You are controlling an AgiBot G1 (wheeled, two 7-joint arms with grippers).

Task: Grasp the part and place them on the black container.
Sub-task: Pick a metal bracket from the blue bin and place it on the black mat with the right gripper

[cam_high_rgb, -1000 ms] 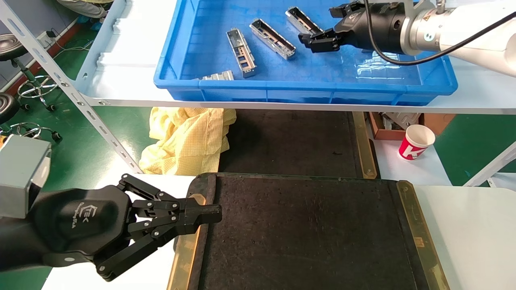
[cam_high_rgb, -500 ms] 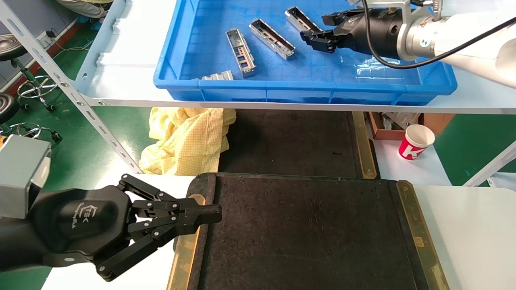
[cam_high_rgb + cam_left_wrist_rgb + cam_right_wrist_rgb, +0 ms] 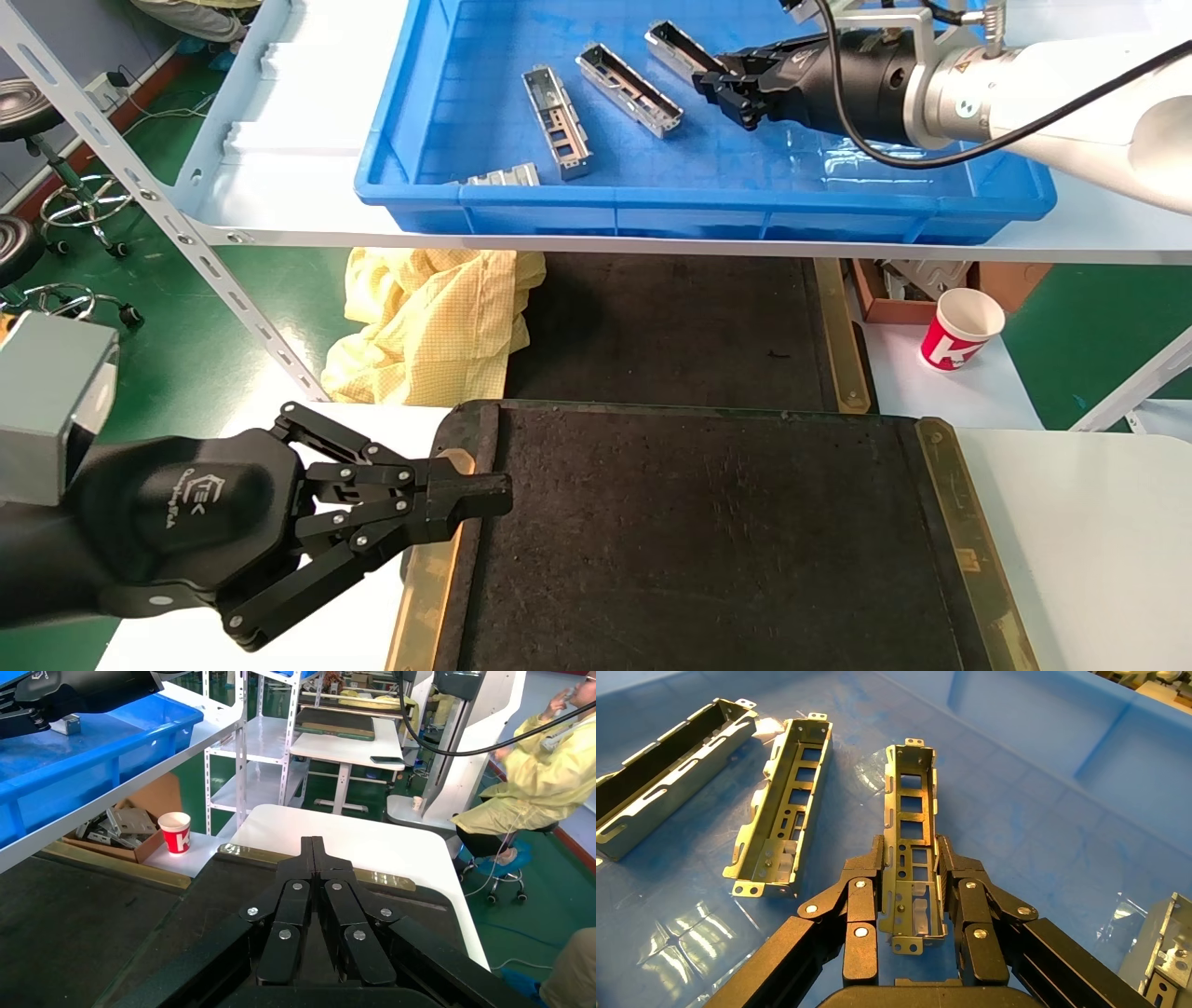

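My right gripper (image 3: 724,89) reaches into the blue bin (image 3: 708,200). In the right wrist view its fingers (image 3: 954,871) press both sides of one silver-grey part (image 3: 911,804), which lies lengthwise between them on the bin floor; the gripper (image 3: 911,846) is closing on it. That part's far end shows in the head view (image 3: 670,42). Other alike parts (image 3: 629,89) (image 3: 556,121) (image 3: 503,174) lie to its left. The black container (image 3: 698,540) lies bare on the near table. My left gripper (image 3: 484,494) is shut and empty over the container's left edge, as the left wrist view (image 3: 311,843) shows too.
The bin stands on a white shelf above and behind the container. Under the shelf lie a yellow cloth (image 3: 428,326), a second black mat (image 3: 670,326) and a red-and-white paper cup (image 3: 962,328). A slanted shelf post (image 3: 168,214) runs on the left.
My right gripper moved left and farther into the bin, from open beside the part to closing round it. The part shifted slightly left. The left arm has not moved.
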